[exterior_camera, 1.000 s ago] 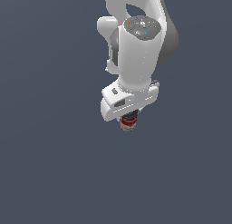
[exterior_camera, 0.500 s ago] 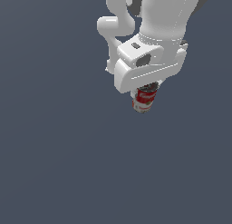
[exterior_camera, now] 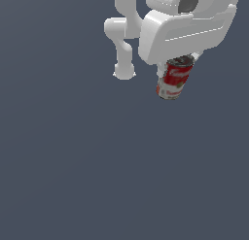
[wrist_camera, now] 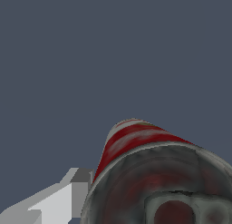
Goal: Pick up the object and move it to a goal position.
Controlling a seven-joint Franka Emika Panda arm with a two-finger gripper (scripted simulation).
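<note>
Arm reaches in from the top of the exterior view, white glossy hand tilted, gripper [exterior_camera: 177, 69] clamped on the can [exterior_camera: 174, 79], which hangs slightly tilted just under the hand, over plain grey ground. Can: small cylinder, red-and-white label, dull metal end. Wrist view alone shows one grey-white finger [wrist_camera: 68, 196] against the can's [wrist_camera: 136, 173] side and its dark rimmed end close up.
</note>
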